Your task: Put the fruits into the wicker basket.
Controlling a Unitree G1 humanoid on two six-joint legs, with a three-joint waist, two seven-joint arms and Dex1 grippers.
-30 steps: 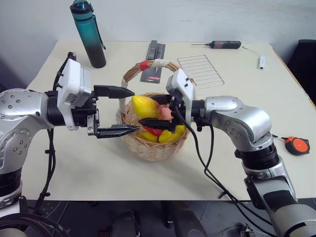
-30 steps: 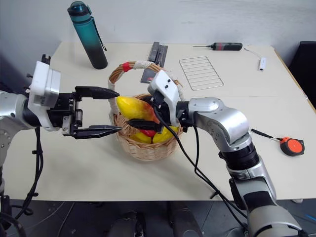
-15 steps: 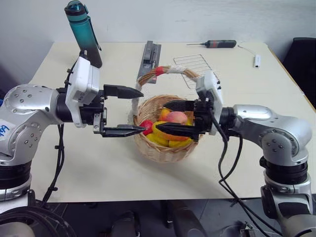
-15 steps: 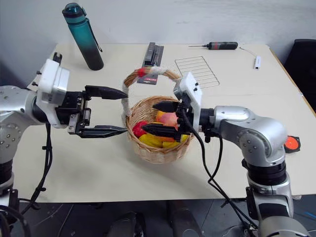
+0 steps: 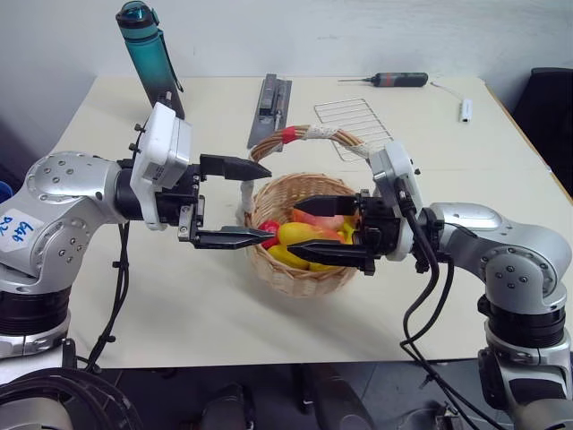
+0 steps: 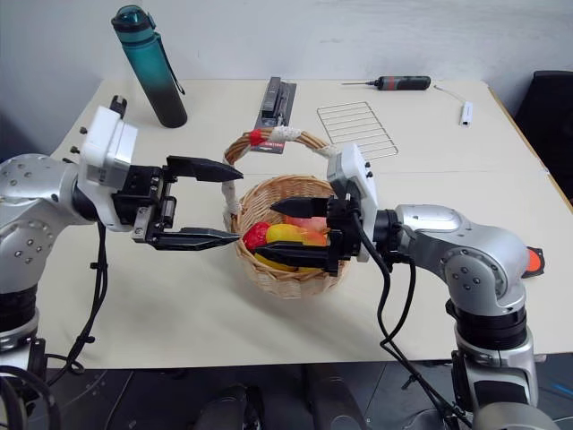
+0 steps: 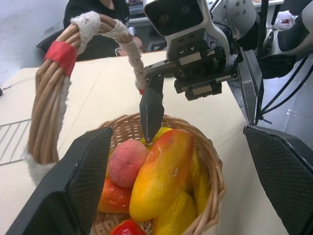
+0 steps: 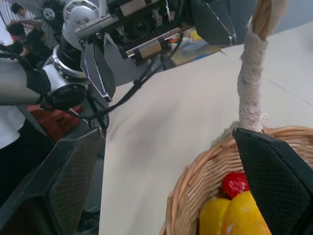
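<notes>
The wicker basket (image 5: 303,279) stands mid-table, its lace-wrapped handle (image 5: 309,134) arching over it. Inside lie the fruits: a yellow-orange mango (image 7: 161,174), a pink peach (image 7: 126,161), a small red one (image 5: 266,227) and yellow ones (image 7: 173,220). My left gripper (image 5: 271,202) hovers at the basket's left side, pointing right, open and empty. From the right, my right gripper (image 5: 291,231) reaches level over the basket, open with nothing in it, one finger above the fruits and one along the near rim.
A teal bottle (image 5: 148,49) stands at the back left. A dark flat tool (image 5: 271,97), a wire rack (image 5: 354,121), a screwdriver (image 5: 394,79) and a small white piece (image 5: 464,109) lie at the back. An orange tape measure (image 6: 534,260) sits at the right edge.
The mango that stood between my right gripper's fingers now lies in the basket. The right gripper has drawn back toward the basket's right side. The camera view has shifted.
</notes>
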